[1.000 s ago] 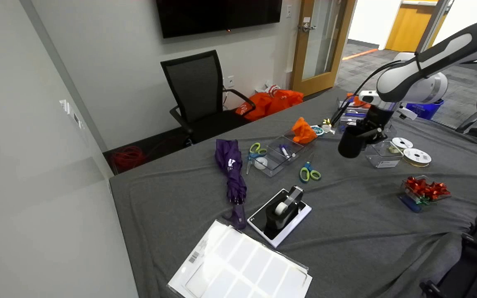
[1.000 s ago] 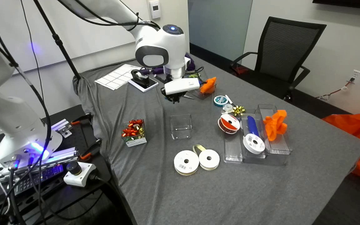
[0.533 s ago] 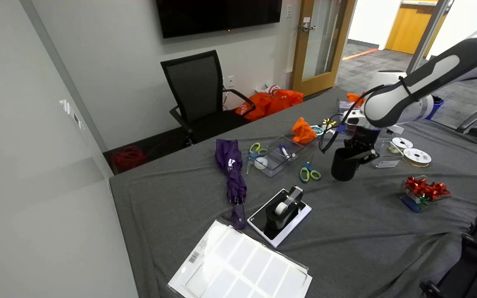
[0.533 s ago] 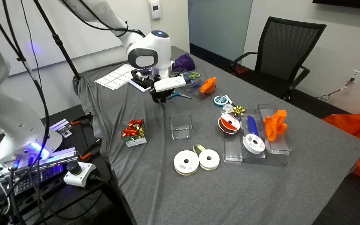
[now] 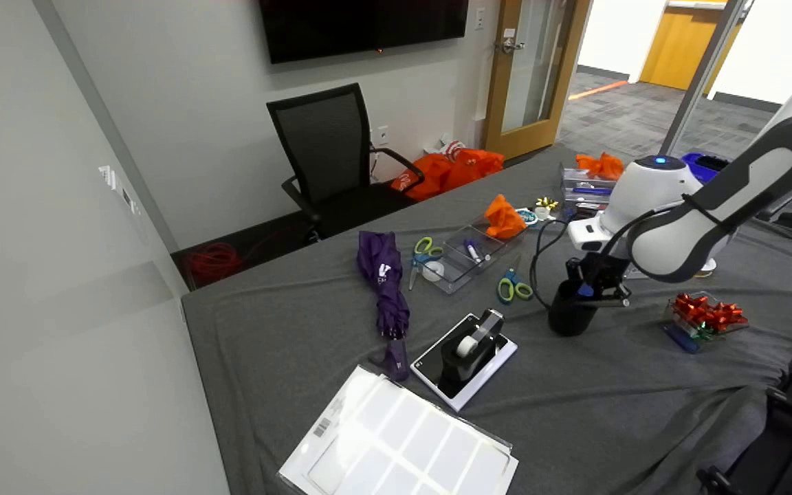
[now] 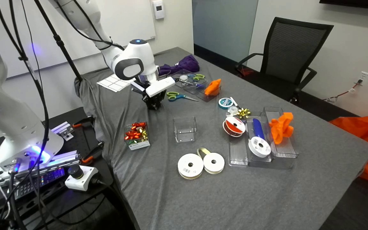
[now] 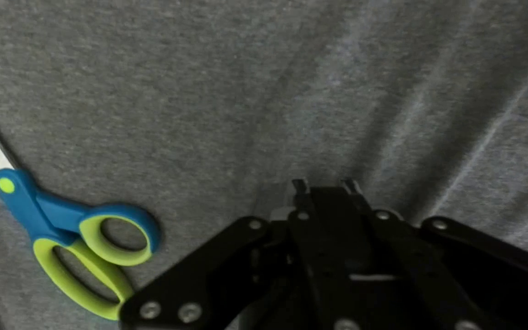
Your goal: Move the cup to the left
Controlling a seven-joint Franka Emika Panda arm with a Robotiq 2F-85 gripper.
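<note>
The small black cup (image 5: 568,317) is in my gripper (image 5: 595,301), seen in an exterior view. It is nearly upright, with its base at or just above the grey cloth; I cannot tell if it touches. In the wrist view the gripper (image 7: 326,187) has its fingertips close together with a dark piece between them, which looks like part of the cup. In an exterior view the gripper (image 6: 153,102) shows as a dark mass, and the cup cannot be told apart from it.
Scissors with green and blue handles (image 5: 515,287) lie beside the cup; they also show in the wrist view (image 7: 76,238). A tape dispenser (image 5: 468,350) stands on a flat box. A clear box with red bows (image 6: 136,134), a clear square box (image 6: 185,129) and ribbon spools (image 6: 190,166) are nearby.
The gripper has carried the cup lower, toward the viewer in one exterior view and leftward in the other. The wrist has turned. The other things have not moved.
</note>
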